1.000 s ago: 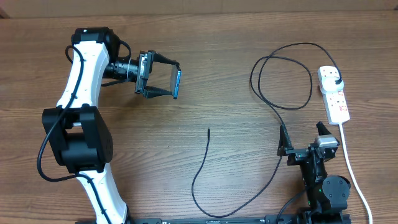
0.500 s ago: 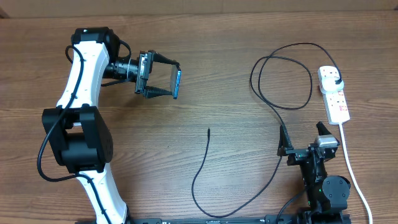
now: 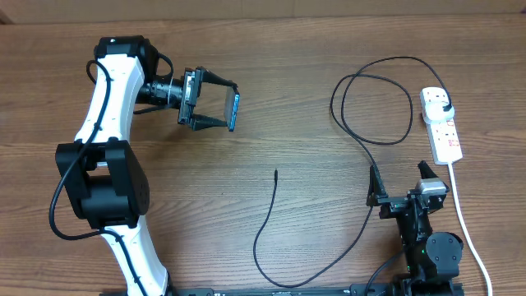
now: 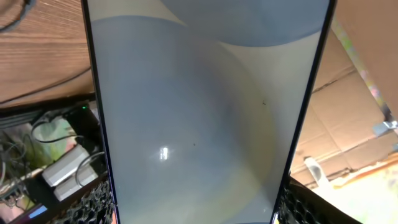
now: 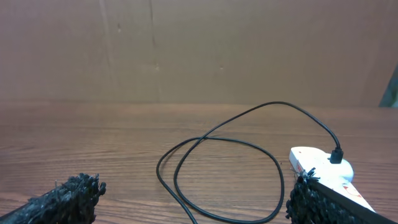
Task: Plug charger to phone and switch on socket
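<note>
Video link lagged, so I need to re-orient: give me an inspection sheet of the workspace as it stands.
Surface: wooden table, brown grain.
Job's things: phone gripped, edge-on to the overhead camera; charger tip lying free mid-table, plug in the socket; switch state unreadable.
Clutter: nothing seen.
Grippers: left gripper shut on the phone; right gripper open, holding nothing.
Cables: charger loops beside the socket; white cord runs toward the near edge.
Surroundings: brown backdrop behind the table.
</note>
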Robot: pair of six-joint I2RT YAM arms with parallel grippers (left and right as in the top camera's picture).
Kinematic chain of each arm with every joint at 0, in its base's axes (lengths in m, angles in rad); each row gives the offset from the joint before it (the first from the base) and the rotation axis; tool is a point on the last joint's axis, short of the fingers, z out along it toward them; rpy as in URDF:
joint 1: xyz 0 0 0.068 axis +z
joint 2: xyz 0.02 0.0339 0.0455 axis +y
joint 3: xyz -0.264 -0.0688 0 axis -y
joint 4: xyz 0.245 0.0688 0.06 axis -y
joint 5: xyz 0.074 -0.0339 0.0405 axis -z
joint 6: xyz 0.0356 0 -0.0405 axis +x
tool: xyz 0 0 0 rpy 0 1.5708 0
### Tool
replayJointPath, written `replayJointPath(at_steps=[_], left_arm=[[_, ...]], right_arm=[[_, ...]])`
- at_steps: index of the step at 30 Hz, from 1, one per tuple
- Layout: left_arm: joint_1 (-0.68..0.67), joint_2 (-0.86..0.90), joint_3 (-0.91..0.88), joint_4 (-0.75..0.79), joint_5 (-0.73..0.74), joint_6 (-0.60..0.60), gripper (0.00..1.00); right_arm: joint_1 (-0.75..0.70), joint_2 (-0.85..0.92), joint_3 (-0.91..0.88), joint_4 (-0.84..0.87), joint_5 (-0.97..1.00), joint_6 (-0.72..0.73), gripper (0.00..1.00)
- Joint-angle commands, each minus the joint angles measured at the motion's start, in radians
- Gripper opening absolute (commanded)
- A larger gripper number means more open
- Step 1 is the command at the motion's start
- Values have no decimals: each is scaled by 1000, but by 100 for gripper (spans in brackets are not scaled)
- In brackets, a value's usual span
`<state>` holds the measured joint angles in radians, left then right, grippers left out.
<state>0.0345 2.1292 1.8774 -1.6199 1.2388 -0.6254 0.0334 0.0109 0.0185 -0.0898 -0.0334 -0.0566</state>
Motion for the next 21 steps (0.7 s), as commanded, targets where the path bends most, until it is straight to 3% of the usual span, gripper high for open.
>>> replayJointPath(at_steps=[1,9,21], left_arm=[[-3,-7,27,-2,-25,19,4],[-3,-7,27,6,-130,16,4],[-3,-7,27,77,-146,-11,4]], right_arm=[[6,-8,-10,5,10,-4,100],[6,-8,-10,6,10,-4,100],[6,-8,-10,6,10,-4,100]])
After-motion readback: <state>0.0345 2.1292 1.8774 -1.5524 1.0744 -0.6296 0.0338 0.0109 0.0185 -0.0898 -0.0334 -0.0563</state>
